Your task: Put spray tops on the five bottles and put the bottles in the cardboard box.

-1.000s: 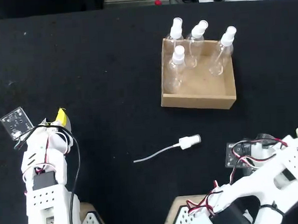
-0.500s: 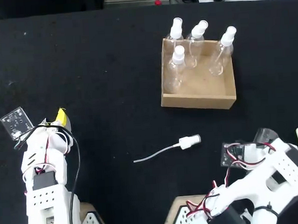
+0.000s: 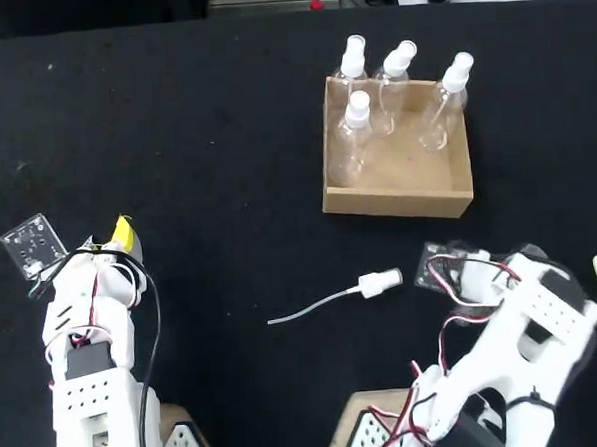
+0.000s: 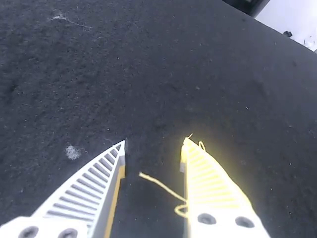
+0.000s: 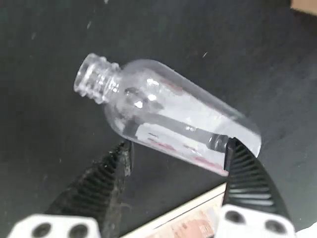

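Clear plastic bottles [image 3: 352,131]: 4 capped, in brown cardboard box [image 3: 397,200]. 5th bottle [image 5: 168,119] uncapped, on table by open right fingers [image 5: 104,183]; white spray top [image 3: 380,282] loose at box's 6 o'clock. Left fingers [image 4: 99,183] apart.

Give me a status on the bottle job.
Done: four capped bottles stand in the cardboard box. In hand: nothing; the right gripper is open by the fifth bottle, uncapped. Remaining: fit the spray top lying on the table, then box that bottle.
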